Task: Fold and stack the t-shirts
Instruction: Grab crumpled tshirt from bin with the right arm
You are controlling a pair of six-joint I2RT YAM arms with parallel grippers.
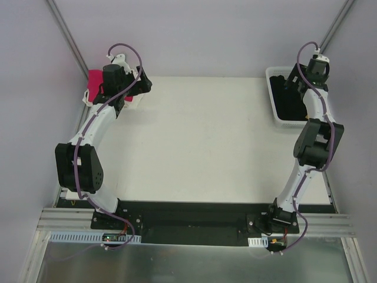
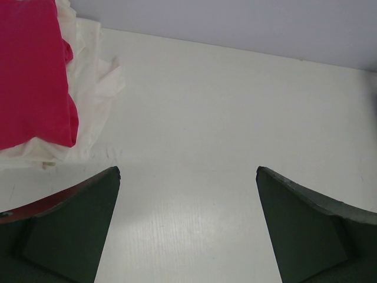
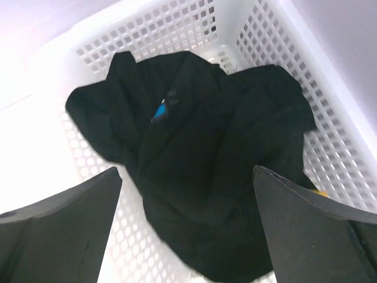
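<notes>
A black t-shirt (image 3: 206,153) lies crumpled in the white mesh basket (image 3: 330,118), a speck of blue print showing; in the top view it is the dark mass (image 1: 290,101) in the basket (image 1: 272,103) at the back right. My right gripper (image 3: 187,177) hangs open above it, empty; in the top view it (image 1: 294,79) is over the basket's far end. A magenta-pink t-shirt (image 2: 29,71) lies folded on a cream one (image 2: 91,88) at the back left (image 1: 94,79). My left gripper (image 2: 188,174) is open and empty over bare table right of that stack.
The white table (image 1: 206,141) spreads between the arms. Grey walls close the back and both sides. The left arm (image 1: 97,127) reaches to the back left corner, the right arm (image 1: 315,135) to the back right.
</notes>
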